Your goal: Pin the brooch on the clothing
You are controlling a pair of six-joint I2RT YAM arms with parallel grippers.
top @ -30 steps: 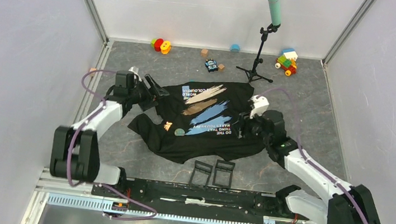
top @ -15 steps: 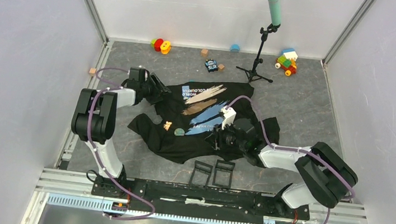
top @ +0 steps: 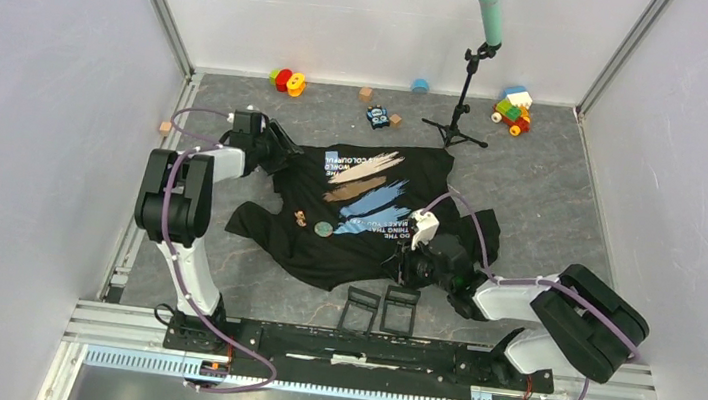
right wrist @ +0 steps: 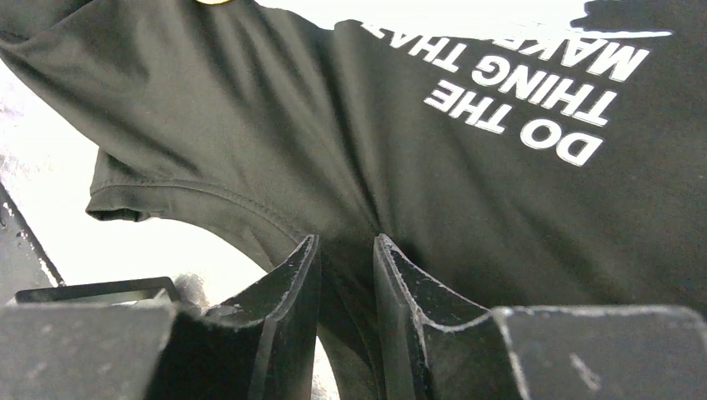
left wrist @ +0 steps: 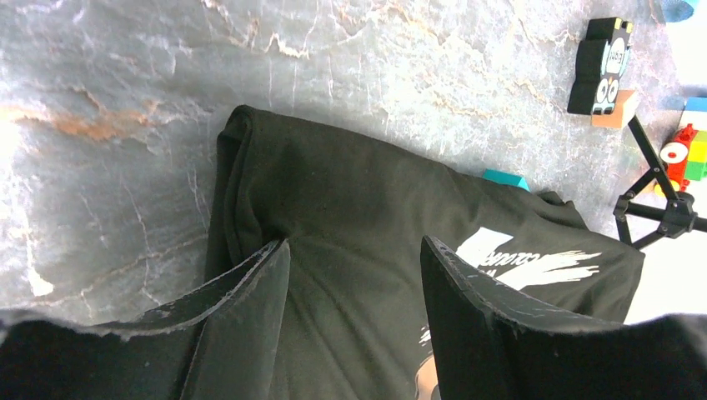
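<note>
The clothing, a black T-shirt [top: 368, 217] with blue and tan strokes and white lettering, lies spread on the floor. Two small pieces rest on its left part, a tan one [top: 300, 218] and a round teal one [top: 324, 228]. I cannot tell which is the brooch. My left gripper [top: 272, 154] is at the shirt's far left corner. In the left wrist view it [left wrist: 354, 250] stands open, pressed onto rumpled cloth [left wrist: 350, 200]. My right gripper [top: 401, 263] is at the near hem. In the right wrist view it [right wrist: 346, 242] is partly open over a fold of the shirt [right wrist: 467, 183].
A microphone stand [top: 464, 102] rises behind the shirt, and its tripod leg [left wrist: 659, 208] shows in the left wrist view. Toys line the back wall: red and yellow rings [top: 287, 80], a block car [top: 513, 110], a small black figure [top: 377, 116]. Two black frames [top: 380, 309] lie near the rail.
My right arm swung left and nearer, to the near hem, and its jaws narrowed over a fold. My left arm folded back to the shirt's far left corner and its jaws narrowed somewhat.
</note>
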